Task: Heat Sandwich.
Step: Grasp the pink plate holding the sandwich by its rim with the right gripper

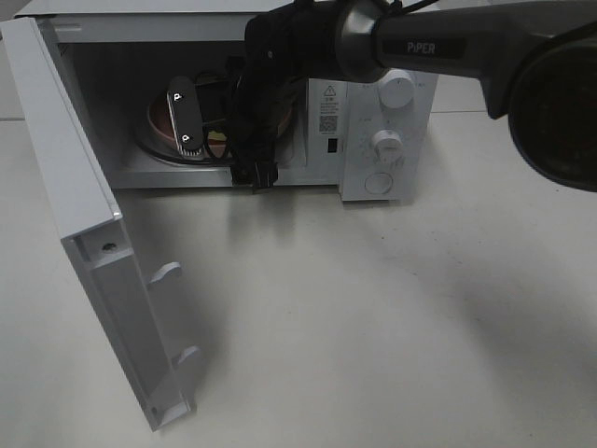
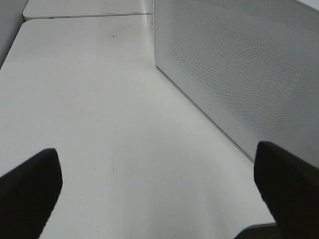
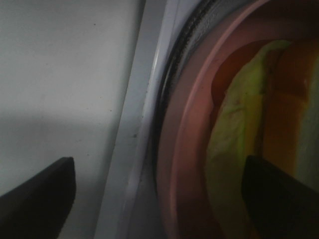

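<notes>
Progress check: the sandwich (image 3: 234, 144) is already in the oven. It lies on the pink plate (image 3: 182, 149), and the plate sits on the glass turntable (image 3: 168, 94) inside the microwave (image 1: 387, 140). In the high cam that spot is approx 11 o'clock of the view, w/ the cavity at 9 o'clock of the control panel.

R gripper (image 3: 157, 174) is reached deep into the cavity w/ its jaws spread wide. One finger is over the pale floor beside the turntable and the other over the plate, close by the sandwich. The plate rim runs between them and nothing looks clamped. Whether a finger touches the plate, can't tell.

L gripper (image 2: 157, 159) has its jaws wide apart and is empty. It is low over the bare table (image 2: 99, 99), next to a white dotted panel (image 2: 239, 74) of the microwave; door face or side wall, can't tell. It isn't seen in the high cam.

The door (image 1: 79, 196) stands open, swung out toward 8 o'clock.

Judgement: the loading step looks done, roughly halfway thru. What's left:
- get the R arm out of the cavity
- shut the door
- turn the timer knob (image 1: 387, 145) at 3 o'clock of the cavity

No sign the oven is running. The door can't close while the arm is in the opening.
</notes>
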Robot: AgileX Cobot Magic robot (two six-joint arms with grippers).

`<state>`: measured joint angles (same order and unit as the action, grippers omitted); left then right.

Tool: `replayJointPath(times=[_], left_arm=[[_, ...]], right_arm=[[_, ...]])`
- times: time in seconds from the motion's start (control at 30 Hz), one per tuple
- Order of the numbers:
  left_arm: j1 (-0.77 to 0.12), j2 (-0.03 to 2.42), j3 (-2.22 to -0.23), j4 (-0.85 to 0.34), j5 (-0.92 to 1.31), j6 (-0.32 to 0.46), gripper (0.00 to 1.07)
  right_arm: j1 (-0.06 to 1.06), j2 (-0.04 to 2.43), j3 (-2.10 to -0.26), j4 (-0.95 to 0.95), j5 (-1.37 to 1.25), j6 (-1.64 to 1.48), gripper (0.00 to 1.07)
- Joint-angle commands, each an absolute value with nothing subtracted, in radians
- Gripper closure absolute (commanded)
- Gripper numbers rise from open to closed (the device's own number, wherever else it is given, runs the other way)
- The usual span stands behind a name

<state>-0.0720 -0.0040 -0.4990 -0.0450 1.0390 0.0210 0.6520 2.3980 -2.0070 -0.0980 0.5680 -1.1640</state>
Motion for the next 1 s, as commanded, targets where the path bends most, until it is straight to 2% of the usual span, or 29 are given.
replayJointPath(times=[0.03, 0.33, 0.43, 0.67, 0.73, 0.77, 0.8, 0.83, 0.9, 0.93, 0.97, 1.0], left_arm=[[-0.07, -0.027, -0.496, -0.042, 1.038, 0.016, 0.05], [-0.07, -0.027, -0.496, -0.029, 1.038, 0.016, 0.05], [-0.07, -0.027, -0.496, -0.011, 1.038, 0.016, 0.05], [-0.07, -0.027, -0.496, -0.006, 1.038, 0.016, 0.05], [-0.07, -0.027, -0.496, -0.006, 1.038, 0.016, 0.05], [-0.07, -0.027, -0.496, -0.006, 1.038, 0.016, 0.05], [-0.07, -0.027, -0.496, -0.006, 1.038, 0.016, 0.05], [-0.07, -0.027, -0.496, -0.006, 1.038, 0.016, 0.05], [-0.07, -0.027, -0.496, -0.006, 1.038, 0.016, 0.05], [-0.07, -0.027, -0.496, -0.006, 1.038, 0.016, 0.05], [-0.07, -0.027, -0.496, -0.006, 1.038, 0.016, 0.05], [-0.07, -0.027, -0.496, -0.006, 1.038, 0.016, 0.05]], right_arm=[[0.655, 2.423, -2.069, -0.111, 0.6, -1.14, 0.23], [0.652, 2.483, -2.148, -0.12, 0.625, -1.094, 0.27], [0.652, 2.486, -2.148, -0.116, 0.64, -1.093, 0.37], [0.652, 2.483, -2.148, -0.116, 0.644, -1.061, 0.47], [0.652, 2.483, -2.148, -0.116, 0.648, -1.041, 0.6], [0.652, 2.483, -2.148, -0.116, 0.648, -1.041, 0.6], [0.652, 2.483, -2.148, -0.116, 0.648, -1.039, 0.68], [0.652, 2.483, -2.148, -0.116, 0.653, -1.038, 0.84], [0.652, 2.483, -2.148, -0.116, 0.666, -1.038, 1.0], [0.652, 2.483, -2.148, -0.116, 0.666, -1.038, 1.0], [0.652, 2.483, -2.148, -0.116, 0.673, -1.036, 1.07], [0.652, 2.483, -2.148, -0.116, 0.676, -1.036, 1.07]])
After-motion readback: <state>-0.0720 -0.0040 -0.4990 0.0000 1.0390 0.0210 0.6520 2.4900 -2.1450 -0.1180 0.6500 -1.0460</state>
